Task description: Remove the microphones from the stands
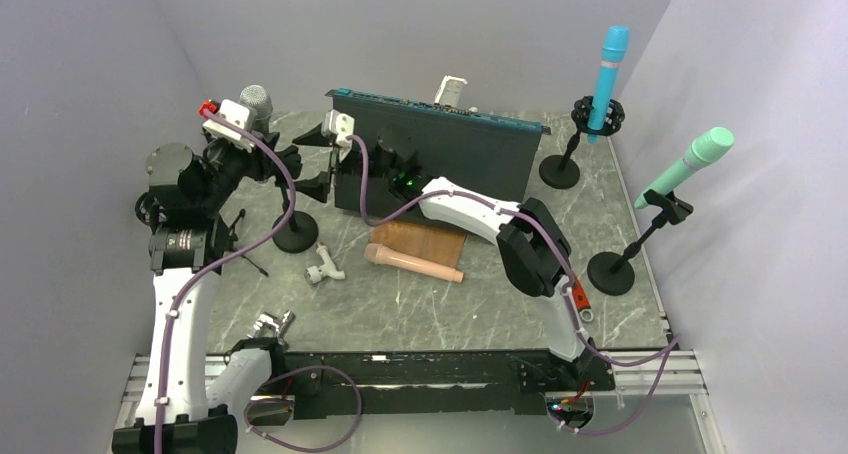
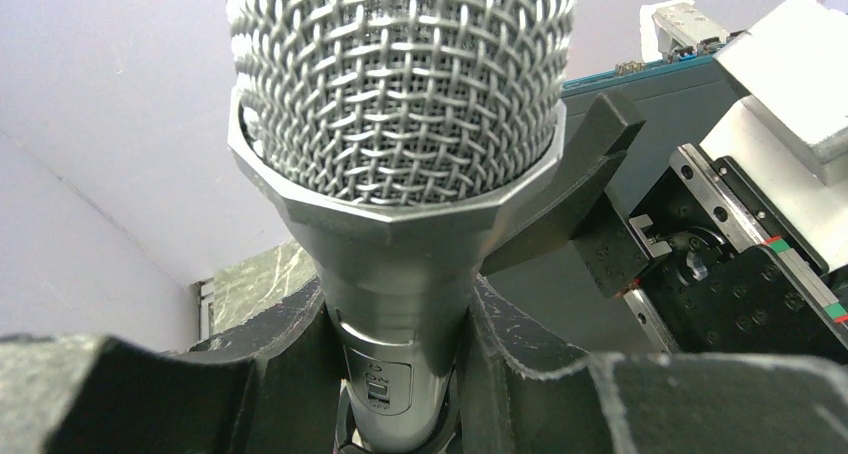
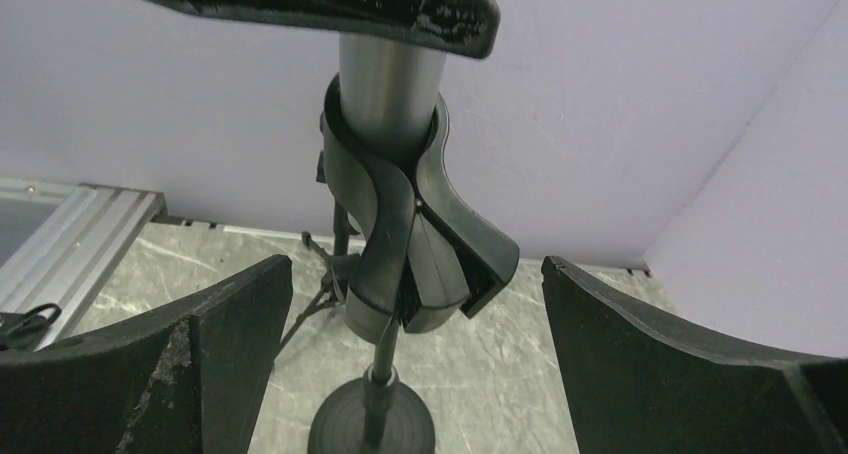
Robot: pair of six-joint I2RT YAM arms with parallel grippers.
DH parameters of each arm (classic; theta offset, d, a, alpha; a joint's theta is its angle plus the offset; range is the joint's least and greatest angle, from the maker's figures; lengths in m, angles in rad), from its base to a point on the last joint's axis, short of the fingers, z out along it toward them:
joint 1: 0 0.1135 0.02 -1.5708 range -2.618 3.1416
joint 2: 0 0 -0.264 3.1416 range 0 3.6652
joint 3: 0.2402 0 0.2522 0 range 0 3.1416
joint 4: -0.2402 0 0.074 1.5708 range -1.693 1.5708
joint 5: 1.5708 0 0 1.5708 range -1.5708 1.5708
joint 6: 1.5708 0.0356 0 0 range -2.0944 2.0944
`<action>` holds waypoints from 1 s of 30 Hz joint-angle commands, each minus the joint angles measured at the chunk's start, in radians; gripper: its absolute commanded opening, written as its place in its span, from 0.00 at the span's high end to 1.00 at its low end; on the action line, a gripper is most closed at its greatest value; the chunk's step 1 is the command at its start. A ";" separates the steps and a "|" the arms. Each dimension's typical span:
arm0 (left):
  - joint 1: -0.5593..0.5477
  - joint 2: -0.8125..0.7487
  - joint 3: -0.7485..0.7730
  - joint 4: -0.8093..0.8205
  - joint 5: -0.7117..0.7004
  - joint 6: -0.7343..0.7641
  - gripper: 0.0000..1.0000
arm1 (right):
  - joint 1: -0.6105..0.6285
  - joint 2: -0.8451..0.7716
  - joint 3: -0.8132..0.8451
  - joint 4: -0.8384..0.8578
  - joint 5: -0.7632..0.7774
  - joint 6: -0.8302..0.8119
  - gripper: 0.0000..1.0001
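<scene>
A silver microphone point(image 1: 256, 101) with a mesh head stands in the black clip of a round-based stand point(image 1: 296, 232) at the back left. My left gripper point(image 1: 274, 154) is shut on the microphone. In the left wrist view its fingers point(image 2: 520, 369) press the silver handle point(image 2: 395, 304) just below the head, by the on/off switch. My right gripper point(image 1: 311, 161) is open. In the right wrist view it point(image 3: 418, 279) straddles the clip point(image 3: 410, 244) without touching it. The handle point(image 3: 390, 84) still sits in the clip, above the stand's base point(image 3: 372, 426).
A dark upright panel point(image 1: 470, 154) stands behind the right arm. A tan microphone point(image 1: 412, 262) lies on a wooden board mid-table, with a small white part point(image 1: 323, 269) beside it. A blue microphone point(image 1: 609, 69) and a mint one point(image 1: 692, 161) stand on stands at the right.
</scene>
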 commanded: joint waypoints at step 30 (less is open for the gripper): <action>0.002 0.024 0.045 -0.036 0.008 -0.043 1.00 | -0.008 0.129 0.228 -0.035 -0.031 0.084 1.00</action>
